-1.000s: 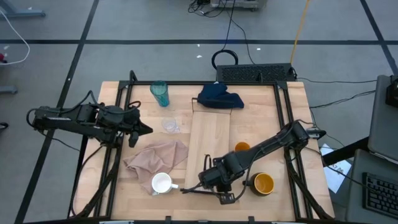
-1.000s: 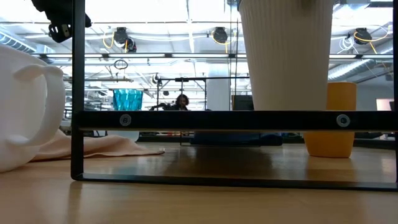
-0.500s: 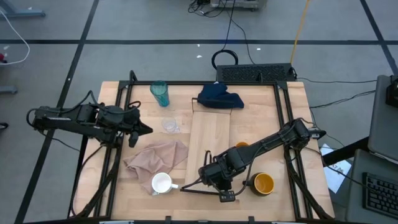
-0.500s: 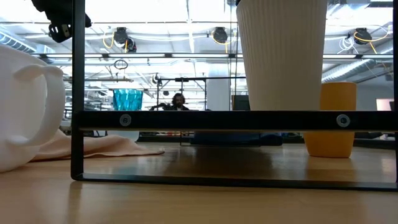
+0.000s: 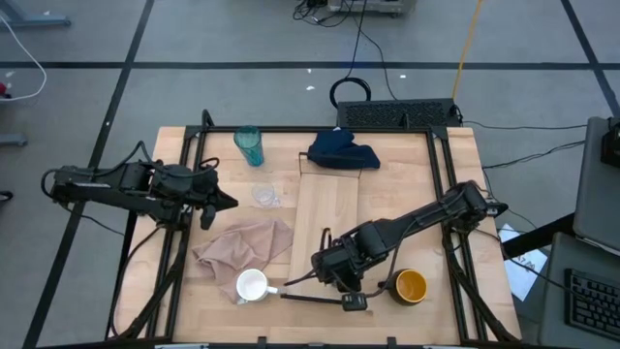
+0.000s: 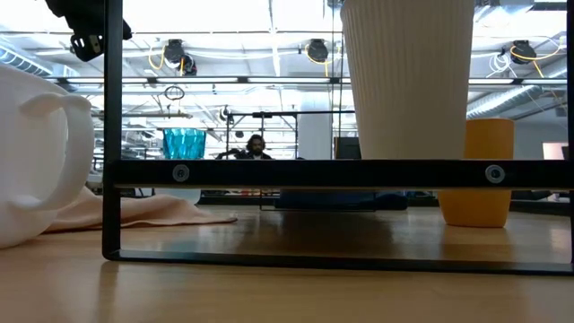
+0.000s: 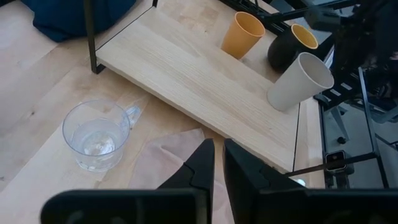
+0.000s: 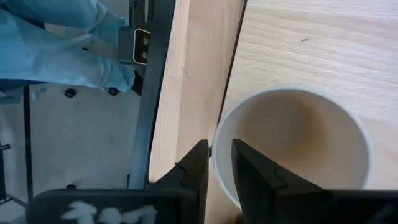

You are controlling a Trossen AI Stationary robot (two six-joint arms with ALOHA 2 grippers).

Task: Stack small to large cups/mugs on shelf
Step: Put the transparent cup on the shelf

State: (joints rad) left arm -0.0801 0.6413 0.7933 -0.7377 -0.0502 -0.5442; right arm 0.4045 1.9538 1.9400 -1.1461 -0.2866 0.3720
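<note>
My right gripper [image 5: 329, 264] is part open at the rim of the beige ribbed cup [image 6: 408, 81] on the near end of the pale wooden shelf [image 5: 325, 208]. The cup also shows in the left wrist view [image 7: 298, 81]. The small orange cup [image 5: 377, 230] stands on the table beside the shelf's right edge. The dark yellow-lined mug [image 5: 411, 286] stands on the table at the near right. The white mug [image 5: 252, 286], tiny clear cup [image 5: 264, 196] and teal tumbler [image 5: 249, 145] stand on the table left of the shelf. My left gripper [image 5: 231, 201] is shut and empty near the clear cup. My right gripper has let go of the beige cup's rim [image 8: 214, 163], with one finger [image 8: 252, 177] inside the cup and one [image 8: 194, 171] outside. The fingers come from above, pointing down. The cup stands upright; a dark bar hides its base in the low view.
A beige cloth [image 5: 247, 242] lies by the white mug, and a dark blue cloth [image 5: 341, 150] lies at the shelf's far end. A black frame [image 6: 112, 135] with a crossbar stands at the near edge. Dark rails run along both table sides.
My right gripper has risen a little from the beige cup, which stays upright on the shelf.
</note>
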